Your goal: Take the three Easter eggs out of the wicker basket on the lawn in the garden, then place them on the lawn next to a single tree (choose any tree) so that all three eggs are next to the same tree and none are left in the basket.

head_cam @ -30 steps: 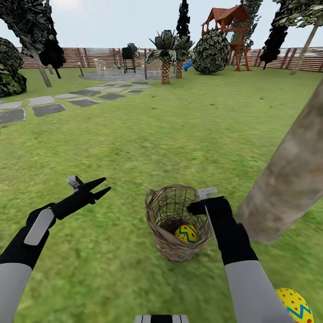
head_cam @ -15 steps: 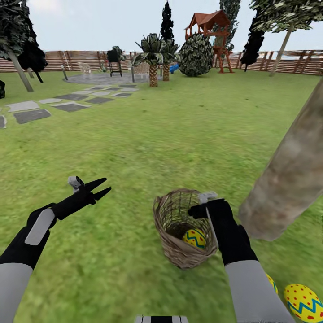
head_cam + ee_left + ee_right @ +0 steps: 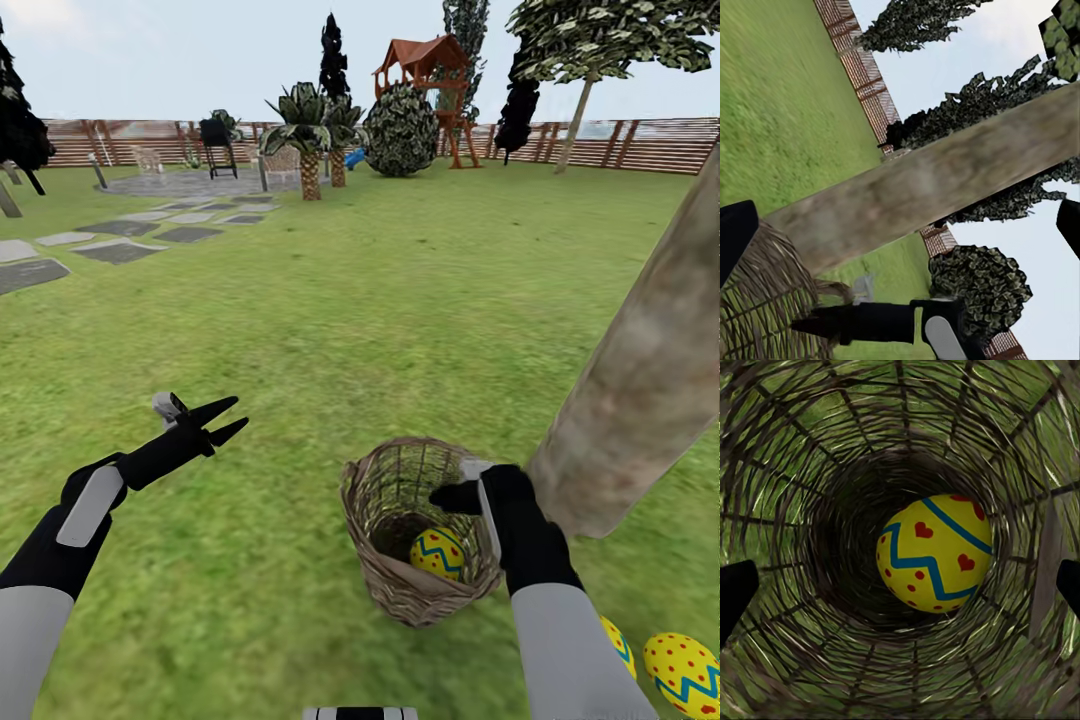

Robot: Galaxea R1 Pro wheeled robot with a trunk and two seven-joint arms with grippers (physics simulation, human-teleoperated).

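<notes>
Nearest the robot, at the head view's lower right, two Easter eggs (image 3: 683,673) lie on the lawn (image 3: 330,330) at the foot of the tree (image 3: 640,390), whose thick pale mottled trunk leans up across the right side; one of the two is partly hidden behind the right forearm. Just ahead stands the wicker basket (image 3: 415,535) on the grass, touching or almost touching the trunk's base, with the third egg (image 3: 439,553) lying at its bottom. The right gripper (image 3: 470,497) hangs over the basket's rim, and the right wrist view looks straight down the woven wall at that egg (image 3: 934,553), with the two black fingertips (image 3: 736,589) spread wide at either edge, nothing between them. The left gripper (image 3: 222,418) hovers over bare grass well to the left of the basket, its fingers parted and empty.

Farther out the short green grass runs flat to grey stepping stones (image 3: 120,240) and a paved patio (image 3: 170,182) with a dark grill (image 3: 216,140). Beyond stand short palms (image 3: 305,125), a round bush (image 3: 402,130), dark cypresses and a red-roofed playset (image 3: 425,75), all backed by a brown slatted fence (image 3: 640,145) under pale sky. No writing or labels can be read.
</notes>
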